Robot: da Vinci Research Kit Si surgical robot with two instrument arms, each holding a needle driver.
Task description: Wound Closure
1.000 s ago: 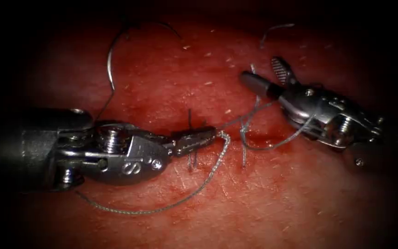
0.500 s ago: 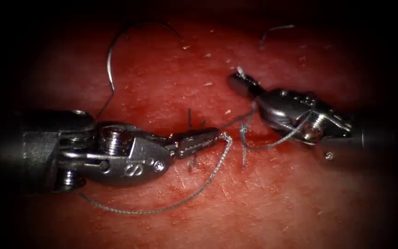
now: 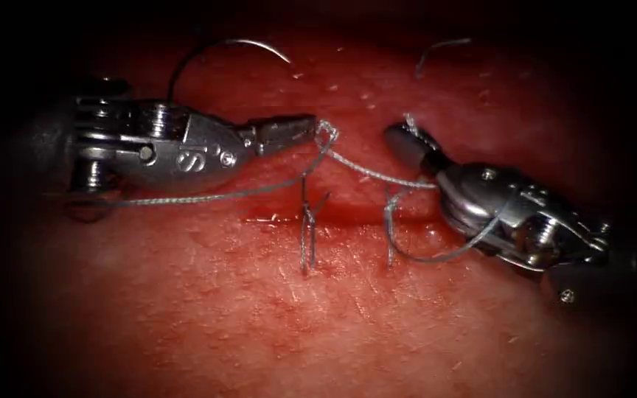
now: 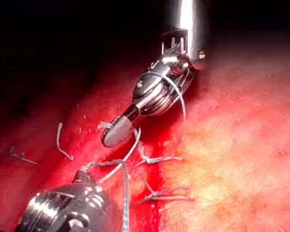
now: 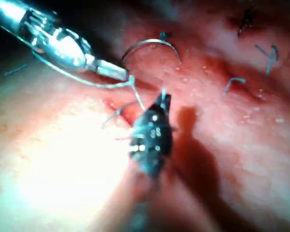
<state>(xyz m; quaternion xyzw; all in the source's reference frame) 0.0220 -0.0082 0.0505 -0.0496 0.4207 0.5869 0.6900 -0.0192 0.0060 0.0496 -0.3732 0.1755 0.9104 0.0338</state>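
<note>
The left arm's steel needle driver [image 3: 317, 127] lies over the upper left part of the glistening red pork-belly tissue [image 3: 348, 317], its jaws closed on the grey braided thread [image 3: 366, 171] at a small loop just off the jaw tips. From that loop one strand runs left under the tool body toward the picture's left edge; another runs right, nearly taut, to the right arm's steel needle driver [image 3: 405, 133]. That tool comes in from the lower right, jaws closed on the thread near a short pale end at its tip, and a slack loop of thread drapes round its wrist.

The thin curved steel needle [image 3: 223, 50] lies free on the tissue surface behind the left tool, at the upper left, held by neither tool and not in the tissue. In the right wrist view it shows as a bare arc [image 5: 152, 46] just beyond the left tool's jaws [image 5: 121, 73].

The dark horizontal cut [image 3: 340, 214] lies between the two tools, wet with red fluid. Two stitches cross it: a knotted one with upright cut ends [image 3: 307, 236] at left, another [image 3: 390, 228] at right. A loose curved scrap of thread [image 3: 436, 50] rests on the tissue at the upper right. The surroundings beyond the tissue are dark.
</note>
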